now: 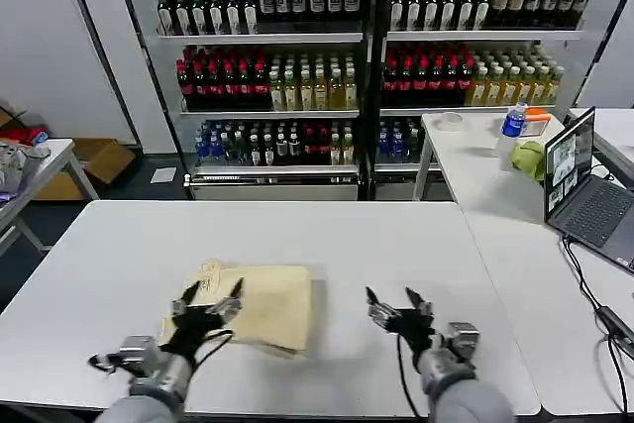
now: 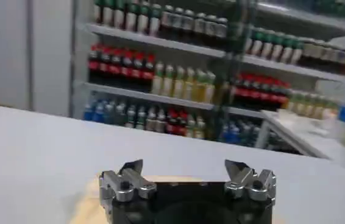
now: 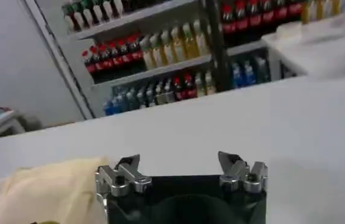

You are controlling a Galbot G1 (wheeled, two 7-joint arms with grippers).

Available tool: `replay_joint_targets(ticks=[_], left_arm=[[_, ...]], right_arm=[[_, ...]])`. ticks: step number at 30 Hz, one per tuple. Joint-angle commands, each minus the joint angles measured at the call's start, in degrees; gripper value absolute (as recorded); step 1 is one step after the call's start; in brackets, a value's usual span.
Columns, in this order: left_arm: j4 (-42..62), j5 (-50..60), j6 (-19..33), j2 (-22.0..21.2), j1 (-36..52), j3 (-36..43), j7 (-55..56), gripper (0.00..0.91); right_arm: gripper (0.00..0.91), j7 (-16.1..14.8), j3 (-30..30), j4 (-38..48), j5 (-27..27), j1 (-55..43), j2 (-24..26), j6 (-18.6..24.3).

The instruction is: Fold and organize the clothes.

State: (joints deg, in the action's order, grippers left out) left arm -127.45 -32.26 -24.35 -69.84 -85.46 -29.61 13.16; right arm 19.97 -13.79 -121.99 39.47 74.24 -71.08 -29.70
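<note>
- Pale cream-yellow cloth: the garment point(image 1: 263, 306) lies on the white table point(image 1: 396, 245), near the front edge and left of centre, already gathered into a rough rectangle. Layered edges show at its near right corner, so it reads as folded at least once.
- A small label point(image 1: 210, 269) sits at the far left corner of the garment, marking the neck edge.
- Left gripper point(image 1: 209, 302) hangs over the garment's near left part, fingers spread wide, nothing between them. From its own wrist camera the gripper point(image 2: 187, 176) looks out over the cloth edge point(image 2: 90, 204) just below. Whether it is placed there to press down, to take the next corner or for something else, I cannot judge.
- Right gripper point(image 1: 398, 308) hovers over bare table, well apart from the garment's right edge, fingers likewise parted and empty. Its wrist view point(image 3: 180, 172) has the garment point(image 3: 44, 189) off to one side. Judged to be moving in towards that edge.
- Behind the table: shelves of bottled drinks point(image 1: 287, 66). Side table on the right carries an open laptop point(image 1: 584, 180) and a yellow-green cloth lump point(image 1: 530, 158), not part of the job.
- Judgement: fold mostly done; squaring and tidying remain.
</note>
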Motion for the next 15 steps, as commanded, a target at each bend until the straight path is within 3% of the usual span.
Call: replay_joint_targets(ticks=[1, 15], left_arm=[[-3.2, -3.6, 0.3, 2.1, -5.7, -12.5, -0.1, 0.907], [-3.7, -4.9, 0.5, 1.6, -6.4, -13.5, 0.0, 0.907]], right_arm=[[0.907, 3.6, 10.9, 16.2, 7.6, -13.7, -14.1, -1.0], [0.907, 3.9, 10.5, 25.0, 10.0, -18.1, -21.4, 0.1]])
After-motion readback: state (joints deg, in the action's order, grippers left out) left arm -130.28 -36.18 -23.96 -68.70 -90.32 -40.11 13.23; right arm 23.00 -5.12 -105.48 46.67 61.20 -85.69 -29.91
